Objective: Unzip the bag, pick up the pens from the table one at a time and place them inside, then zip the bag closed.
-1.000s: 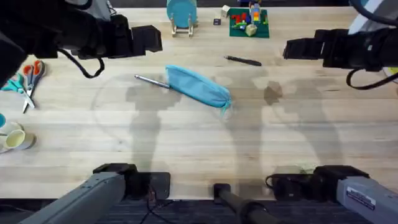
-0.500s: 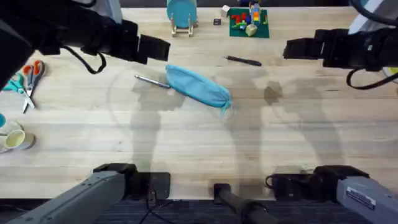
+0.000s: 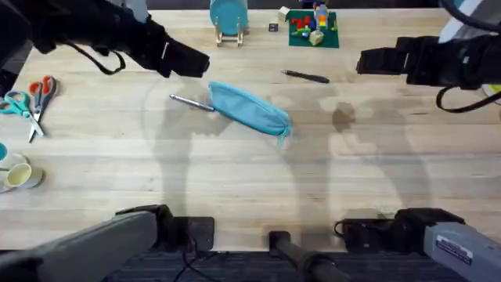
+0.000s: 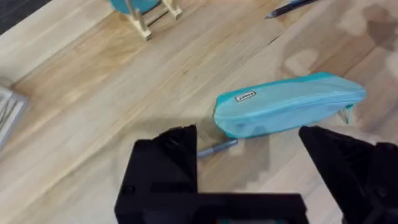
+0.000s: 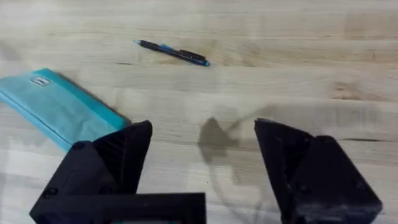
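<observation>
Over the worktop (image 3: 250, 172), left claw (image 4: 249, 155) has swung in toward the bag (image 3: 249, 109), now still well above it; unzip approach, I'd say. Jaws wide, empty. Silver pen (image 3: 190, 102) touches bag's end, black pen (image 3: 306, 76) lies apart. Right claw (image 5: 202, 149) wide open, empty, hasn't moved.
</observation>
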Robot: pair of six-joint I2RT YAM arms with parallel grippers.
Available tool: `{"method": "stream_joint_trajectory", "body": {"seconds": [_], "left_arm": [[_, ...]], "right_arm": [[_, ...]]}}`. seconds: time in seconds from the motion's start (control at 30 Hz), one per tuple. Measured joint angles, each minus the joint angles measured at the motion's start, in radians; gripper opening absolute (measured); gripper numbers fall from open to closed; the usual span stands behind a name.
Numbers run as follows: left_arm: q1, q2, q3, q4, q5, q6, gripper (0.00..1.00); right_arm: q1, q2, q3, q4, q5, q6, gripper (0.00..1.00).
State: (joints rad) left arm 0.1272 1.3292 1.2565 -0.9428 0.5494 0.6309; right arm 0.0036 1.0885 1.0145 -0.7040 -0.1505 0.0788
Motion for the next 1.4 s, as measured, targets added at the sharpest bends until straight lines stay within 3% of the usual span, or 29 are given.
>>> {"method": "stream_joint_trajectory", "body": {"seconds": [0.3,0.53,0.8,1.1,1.4], "left_arm": [[0.135,0.165,0.006,0.001,0.328,0.26,0.991],[0.146,0.316,0.008,0.004,0.461,0.487,0.991],[0.147,0.463,0.008,-0.01,0.513,0.716,0.992],[0.147,0.514,0.011,-0.059,0.528,0.922,0.99],[0.147,0.534,0.013,-0.154,0.453,1.11,0.99]], "right_arm": [[0.0,0.0,0.0,0.0,0.0,0.0,0.996],[0.0,0.0,0.0,0.0,0.0,0.0,0.996],[0.0,0.0,0.0,0.0,0.0,0.0,0.996],[0.0,0.0,0.0,0.0,0.0,0.0,0.996],[0.0,0.0,0.0,-0.001,0.051,0.001,0.997]]}}
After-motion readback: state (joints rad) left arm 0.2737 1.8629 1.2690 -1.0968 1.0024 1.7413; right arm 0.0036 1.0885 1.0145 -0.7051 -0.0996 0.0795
